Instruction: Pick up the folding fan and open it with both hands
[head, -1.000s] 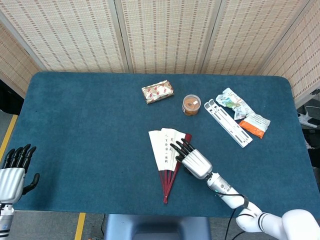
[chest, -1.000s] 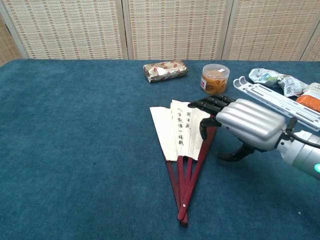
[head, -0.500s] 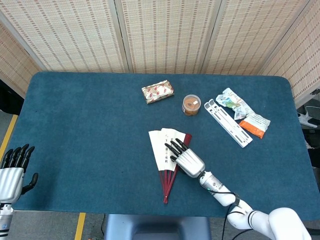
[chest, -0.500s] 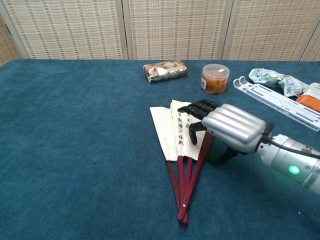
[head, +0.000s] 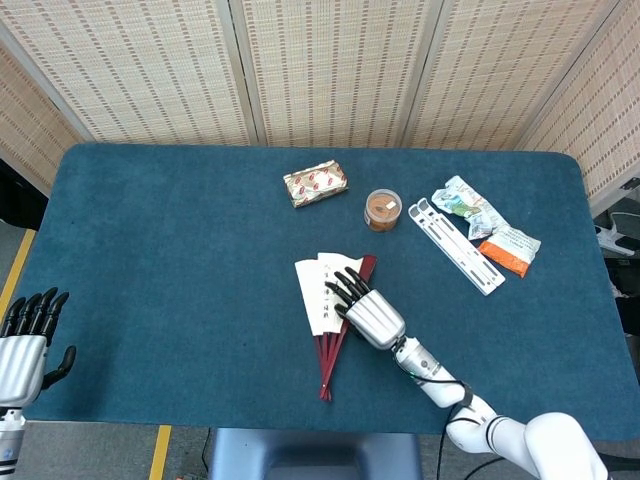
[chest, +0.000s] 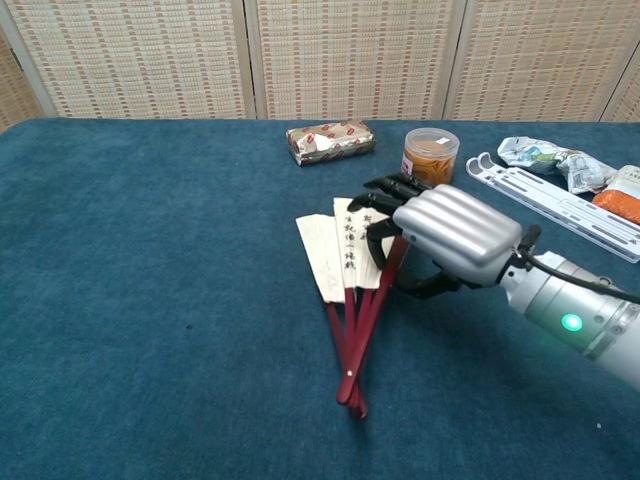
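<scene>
Your right hand has slid onto the half-spread, red-ribbed paper folding fan, nudging it across the tabletop, fingers curled and gripping its edge.

Blue-carpeted counter. Far side: foil-wrapped snack packet, beside it a small clear tub with orange contents. Further right, white plastic rack, crumpled wrapper, orange packet. Woven screens behind.

Robot lab / data-collection setup: blue felt-covered bench ringed by woven folding screens, yellow floor tape at the near-left corner, assorted snack-packet props near the far edge.
</scene>
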